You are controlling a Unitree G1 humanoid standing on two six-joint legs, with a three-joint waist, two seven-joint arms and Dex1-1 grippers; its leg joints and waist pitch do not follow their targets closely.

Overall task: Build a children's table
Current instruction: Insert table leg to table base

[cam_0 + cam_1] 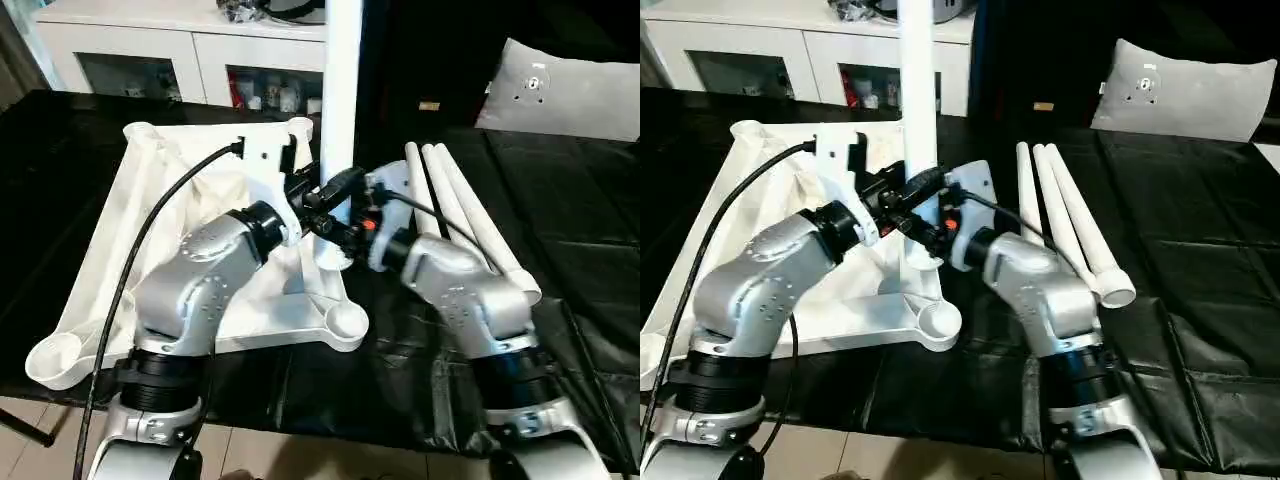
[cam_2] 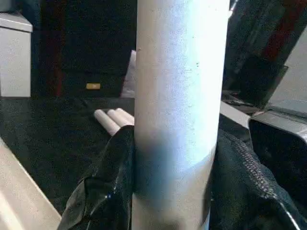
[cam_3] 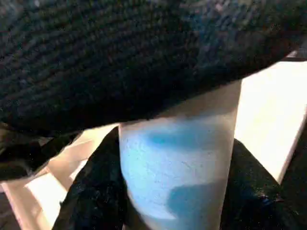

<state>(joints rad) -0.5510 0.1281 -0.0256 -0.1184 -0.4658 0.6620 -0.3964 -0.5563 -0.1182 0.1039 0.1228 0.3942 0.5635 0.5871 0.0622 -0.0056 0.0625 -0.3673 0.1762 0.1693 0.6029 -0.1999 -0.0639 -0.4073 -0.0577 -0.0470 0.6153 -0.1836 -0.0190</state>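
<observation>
The left gripper (image 2: 172, 191) is clenched on the upright leg (image 1: 340, 100), with one black finger (image 2: 108, 187) pressed on each side of the white tube. The right gripper (image 3: 177, 191) is closed around the same leg, lower down and near its foot, as is seen in the right wrist view. The leg is held vertical over the table top (image 1: 150, 240), which lies upside down on the black covered surface (image 1: 560, 220), its ribbed underside facing up. The foot of the leg hangs free over the right edge of the top; it is not seated yet, as is seen below the grippers. Three other legs (image 1: 1070, 220) lie side by side on the black surface, just beside the top, to the right. An empty round socket (image 1: 347, 322) is seen at the near right corner.

The risk is judged to be a tilt of the leg: if it is pushed down while not straight, it may jam in the socket or the light top may be shifted. If both grippers are released too early, the leg may fall toward the white cabinet (image 1: 130, 50) behind.
</observation>
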